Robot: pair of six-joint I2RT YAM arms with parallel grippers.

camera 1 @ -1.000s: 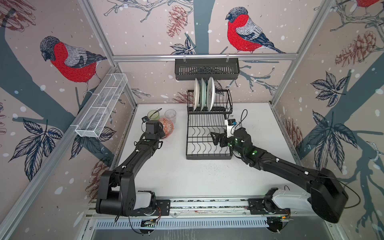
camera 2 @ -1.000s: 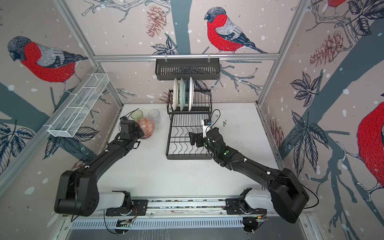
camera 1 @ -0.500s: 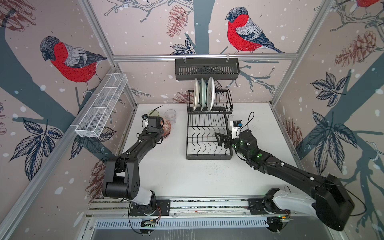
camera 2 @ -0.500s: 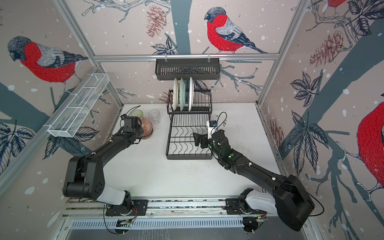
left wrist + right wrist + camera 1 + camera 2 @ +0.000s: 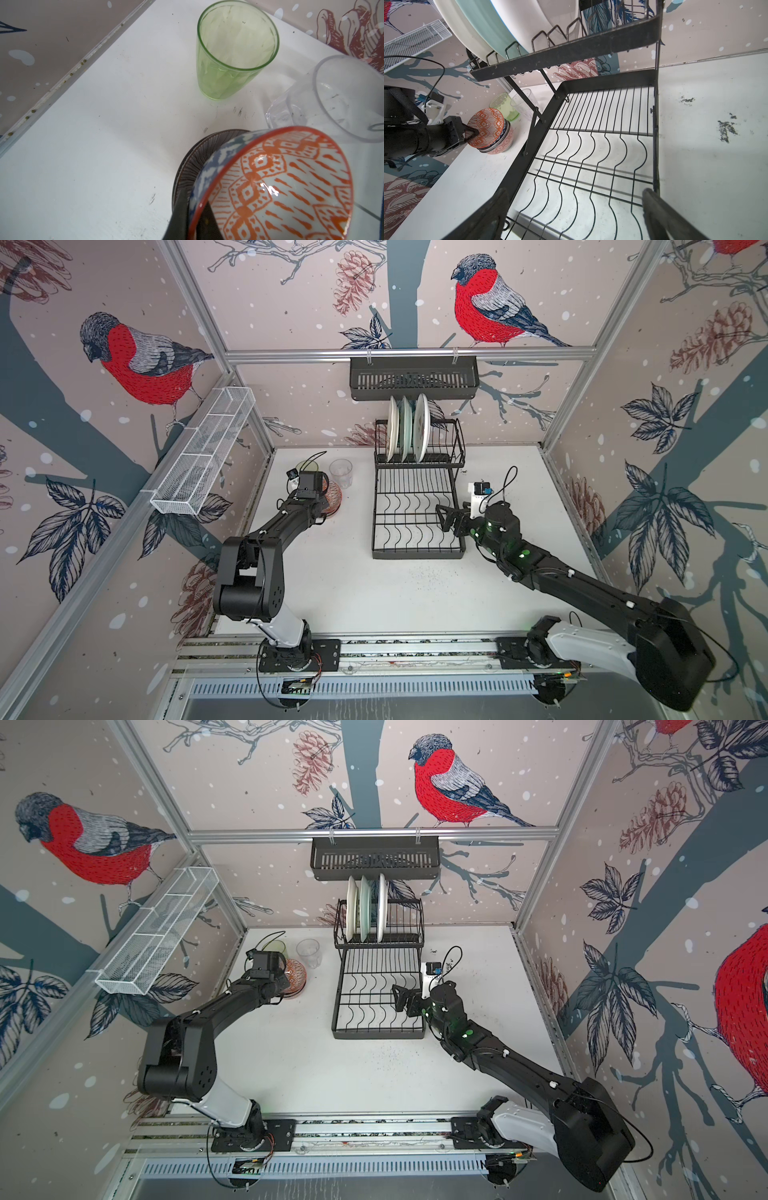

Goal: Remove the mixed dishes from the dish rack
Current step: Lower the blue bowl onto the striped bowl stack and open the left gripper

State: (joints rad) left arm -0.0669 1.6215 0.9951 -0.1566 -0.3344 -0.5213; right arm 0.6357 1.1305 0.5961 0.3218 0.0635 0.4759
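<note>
Unloading looks well past halfway. The lower tier (image 5: 604, 80) of the dish rack (image 5: 417, 554) is bare. The tumblers and bowls are out on the table (image 5: 353, 593), left of the rack.

- **Tumblers:** the green tumbler (image 5: 234, 52) and clear tumbler (image 5: 336, 97) stand upright near the back wall, just beside each other.
- **Left gripper:** the left gripper (image 5: 194, 216) is pinched tight on the rim of the orange-patterned bowl (image 5: 280, 182). It holds the bowl tilted over two stacked bowls (image 5: 502, 143).
- **Right gripper:** the right gripper (image 5: 444, 519) has its jaws wide apart and holds nothing. It hovers over the right side of the lower tier.

Left to do, as I read it: set that bowl down, then take out three plates. The white plate (image 5: 392, 429), mint plate (image 5: 404, 429) and third plate (image 5: 421, 427) stand upright in the upper tier (image 5: 571, 52).

Hard to make out:
- I can't tell whether the tilted bowl touches the stack or hangs just clear.
- In both top views the wrist hides the left jaws and most of the bowls.
- The plates show edge-on from above, so their prints are unreadable.
- The right wrist view cuts off the plate tops.
- The lower bowls show only as slivers.
</note>
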